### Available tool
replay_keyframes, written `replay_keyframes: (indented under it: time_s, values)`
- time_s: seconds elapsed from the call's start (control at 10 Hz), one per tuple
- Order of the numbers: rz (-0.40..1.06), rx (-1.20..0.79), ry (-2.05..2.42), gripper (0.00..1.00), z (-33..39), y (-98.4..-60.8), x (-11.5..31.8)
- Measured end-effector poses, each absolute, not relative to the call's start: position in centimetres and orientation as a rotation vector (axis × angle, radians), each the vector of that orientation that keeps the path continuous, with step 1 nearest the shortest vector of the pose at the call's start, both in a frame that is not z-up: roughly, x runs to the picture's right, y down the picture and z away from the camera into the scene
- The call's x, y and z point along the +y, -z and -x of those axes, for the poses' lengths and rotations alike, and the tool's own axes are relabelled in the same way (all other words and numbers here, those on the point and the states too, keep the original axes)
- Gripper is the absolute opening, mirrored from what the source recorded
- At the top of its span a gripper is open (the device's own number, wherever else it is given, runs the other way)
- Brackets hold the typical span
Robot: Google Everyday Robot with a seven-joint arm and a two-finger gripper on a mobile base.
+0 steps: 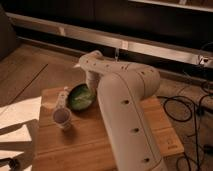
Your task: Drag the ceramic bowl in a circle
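The ceramic bowl (80, 97), glossy dark green and shallow, sits tilted on the wooden table (90, 145) at its back left. My white arm rises from the lower right, bends near the top and drops to the bowl's right rim. The gripper (91, 86) is at that rim, shut on the edge of the bowl and mostly hidden behind the arm's wrist.
A small pale cup (62, 118) stands just left and in front of the bowl. A slim pale object (62, 98) lies beside the bowl's left edge. Black cables (187, 107) trail on the floor to the right. The table's left edge is close to the cup.
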State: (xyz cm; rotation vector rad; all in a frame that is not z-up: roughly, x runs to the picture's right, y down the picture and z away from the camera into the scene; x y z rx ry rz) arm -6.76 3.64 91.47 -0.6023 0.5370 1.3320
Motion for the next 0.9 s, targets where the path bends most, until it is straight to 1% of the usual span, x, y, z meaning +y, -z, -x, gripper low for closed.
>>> replay_keyframes:
  time_s: [0.3, 0.4, 0.7, 0.9]
  values:
    - [0.660, 0.582, -1.301, 0.00, 7.6, -87.8, 7.5]
    - [0.668, 0.606, -1.302, 0.00, 7.1, -87.1, 8.6]
    - [0.645, 0.704, -1.339, 0.00, 3.5, -86.1, 10.5]
    - [0.596, 0.770, -1.379, 0.00, 0.2, -86.4, 10.0]
